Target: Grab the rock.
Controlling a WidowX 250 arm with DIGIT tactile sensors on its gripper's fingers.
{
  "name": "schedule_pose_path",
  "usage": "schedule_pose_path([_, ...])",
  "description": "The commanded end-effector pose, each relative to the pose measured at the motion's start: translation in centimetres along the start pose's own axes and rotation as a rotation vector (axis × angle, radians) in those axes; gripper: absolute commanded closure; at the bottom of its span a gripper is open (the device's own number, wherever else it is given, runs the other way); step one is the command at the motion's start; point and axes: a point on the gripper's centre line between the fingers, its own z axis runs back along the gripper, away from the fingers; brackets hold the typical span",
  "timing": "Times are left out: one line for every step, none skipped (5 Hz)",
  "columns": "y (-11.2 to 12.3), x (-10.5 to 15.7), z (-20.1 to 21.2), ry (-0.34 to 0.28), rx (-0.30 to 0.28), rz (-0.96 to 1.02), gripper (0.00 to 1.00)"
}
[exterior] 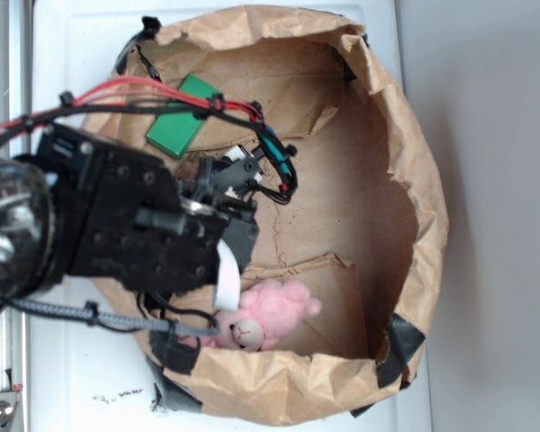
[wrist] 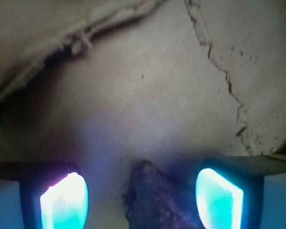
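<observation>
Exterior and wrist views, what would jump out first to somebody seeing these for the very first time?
Probably the black robot arm filling the left of the exterior view, reaching into a crumpled brown paper bag. Next, the pink plush at the bag's lower edge and the green block near its top. In the wrist view, the rock sits between the glowing fingers of the open gripper.

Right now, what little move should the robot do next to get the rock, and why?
Probably close. In the wrist view the rock sits between the fingers of the open end effector, with a gap on each side, so squeezing shut should likely catch it.
</observation>
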Motion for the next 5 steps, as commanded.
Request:
schedule_pose_path([2.3,-1.5,0.3,-0.031,-0.015,0.03,0.0])
schedule_pose_path([2.7,-1.8,0.4,-0.04,-0.024,0.038,0.0])
schedule_pose_path([2.9,-1.9,0.5,-0.053,-0.04,0.035,0.0])
schedule_pose_path([2.5,-1.7,0.0,-0.039,-0.026,0.025,0.0])
schedule_pose_path([1.8,-1.5,0.0,-0.041,-0.026,0.003,0.0])
